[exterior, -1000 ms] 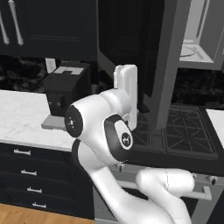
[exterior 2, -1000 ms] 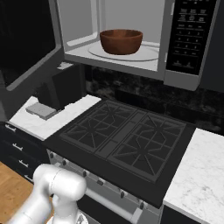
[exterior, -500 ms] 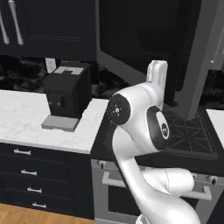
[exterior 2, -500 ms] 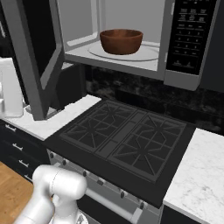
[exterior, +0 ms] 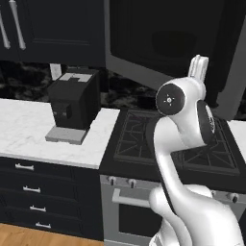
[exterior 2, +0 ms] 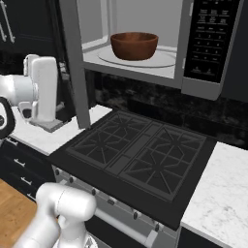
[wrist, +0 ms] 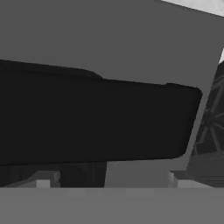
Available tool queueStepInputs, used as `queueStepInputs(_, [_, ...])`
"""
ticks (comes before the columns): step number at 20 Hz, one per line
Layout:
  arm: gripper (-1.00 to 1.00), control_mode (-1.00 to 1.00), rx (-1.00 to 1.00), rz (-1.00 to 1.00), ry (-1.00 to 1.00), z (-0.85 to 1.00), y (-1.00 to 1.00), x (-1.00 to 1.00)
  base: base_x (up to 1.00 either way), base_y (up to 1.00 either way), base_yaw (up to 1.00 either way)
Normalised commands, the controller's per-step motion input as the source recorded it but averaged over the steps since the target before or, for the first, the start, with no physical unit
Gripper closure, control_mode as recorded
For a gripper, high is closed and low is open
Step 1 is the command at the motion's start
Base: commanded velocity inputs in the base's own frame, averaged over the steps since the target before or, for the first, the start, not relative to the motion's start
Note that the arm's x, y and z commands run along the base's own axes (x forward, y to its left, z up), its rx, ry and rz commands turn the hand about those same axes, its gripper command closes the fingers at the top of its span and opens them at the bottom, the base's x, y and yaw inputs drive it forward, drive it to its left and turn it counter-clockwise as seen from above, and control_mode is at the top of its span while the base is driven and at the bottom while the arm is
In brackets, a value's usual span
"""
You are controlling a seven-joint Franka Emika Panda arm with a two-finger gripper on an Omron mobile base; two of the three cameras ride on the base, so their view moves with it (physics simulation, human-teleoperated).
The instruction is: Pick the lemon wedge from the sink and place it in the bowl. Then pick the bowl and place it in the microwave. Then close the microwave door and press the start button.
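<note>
The reddish-brown bowl (exterior 2: pixel 134 45) stands on the round turntable inside the open microwave (exterior 2: pixel 189 85). I cannot see the lemon wedge; the bowl's wall hides its inside. The sink is out of view. The microwave door (exterior 2: pixel 72 63) juts out, nearly edge-on in the right base view and a broad dark panel (exterior: pixel 158 43) in the left base view. My hand is at the door's outer face, left of the stove. In the hand view the grey-framed dark glass of the door (wrist: pixel 131 39) is very near, and my gripper (wrist: pixel 109 180) is open with nothing between its fingers.
A black coffee machine (exterior: pixel 72 108) stands on the white marble counter (exterior: pixel 24 129) left of the black stove (exterior 2: pixel 140 150). The microwave's button panel (exterior 2: pixel 209 38) is right of the cavity. Dark cabinets with bar handles hang at upper left, and drawers sit below the counter.
My arm has swung rightwards in the left base view, to the outer side of the door. The door has turned a little towards the microwave opening.
</note>
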Motion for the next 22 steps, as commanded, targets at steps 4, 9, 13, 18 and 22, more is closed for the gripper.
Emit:
queueStepInputs(4, [-1.0,-1.0,0.08,0.0,0.07,0.32,-0.26,0.61,0.0,0.0,0.0])
queueStepInputs(9, [-1.0,-1.0,0.04,0.0,0.05,0.1,-0.21,0.66,0.0,0.0,0.0])
queueStepInputs(13, [-1.0,-1.0,0.02,0.01,-0.01,0.0,-0.32,0.64,0.0,0.0,0.0])
queueStepInputs(18, [-1.0,-1.0,0.03,0.03,-0.08,0.0,-0.41,0.53,0.0,0.0,0.0])
queueStepInputs(22, [-1.0,-1.0,0.05,0.02,-0.06,0.0,-0.44,0.55,0.0,0.0,0.0])
